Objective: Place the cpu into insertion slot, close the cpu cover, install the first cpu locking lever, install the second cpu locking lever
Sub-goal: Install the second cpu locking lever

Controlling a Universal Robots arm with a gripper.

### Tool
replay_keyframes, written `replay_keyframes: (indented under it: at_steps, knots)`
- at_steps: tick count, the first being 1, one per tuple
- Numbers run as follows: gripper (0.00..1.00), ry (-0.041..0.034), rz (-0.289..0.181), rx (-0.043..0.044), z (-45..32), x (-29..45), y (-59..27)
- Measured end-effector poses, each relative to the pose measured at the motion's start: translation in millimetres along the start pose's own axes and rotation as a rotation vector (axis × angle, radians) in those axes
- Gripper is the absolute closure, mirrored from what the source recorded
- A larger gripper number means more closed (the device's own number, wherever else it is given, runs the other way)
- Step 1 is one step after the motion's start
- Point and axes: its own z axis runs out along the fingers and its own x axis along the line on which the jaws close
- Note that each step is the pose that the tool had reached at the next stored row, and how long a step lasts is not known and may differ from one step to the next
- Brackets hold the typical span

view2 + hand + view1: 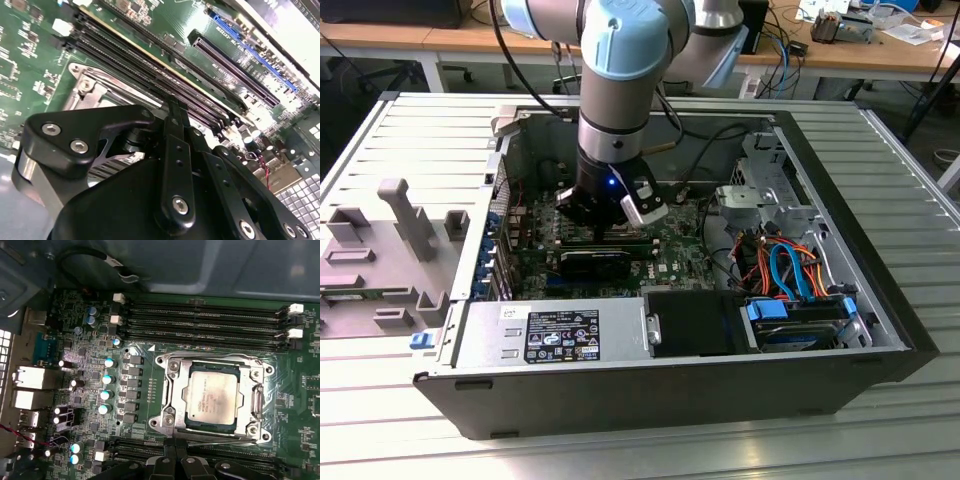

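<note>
1. We see the cpu (212,399) seated in the insertion slot (172,405), with the cpu cover (216,362) down around it
2. Our end effector (175,460) hovers just beside the socket's edge, fingers (175,130) pressed together, gripping nothing

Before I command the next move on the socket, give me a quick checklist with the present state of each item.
1. The cpu seated in the insertion slot: ok, it lies flat and square inside.
2. The cpu cover closed over the chip: ok, the frame lies around it.
3. Locking levers latched: cannot tell.
4. The gripper near the socket: ok, its tips sit at the socket's edge beside the memory slots.
5. Gripper holding anything: no.
6. Arm inside the computer case, over the motherboard: ok.
</note>
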Motion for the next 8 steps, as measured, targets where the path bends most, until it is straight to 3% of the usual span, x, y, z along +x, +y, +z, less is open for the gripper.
replay_keyframes:
  at_steps: [5, 8]
  knots:
    - [0.89, 0.0012, -0.018, 0.0015, 3.7, 5.3, 2.2]
    - [0.89, -0.0018, -0.018, 0.0019, 4.5, 12.9, 4.7]
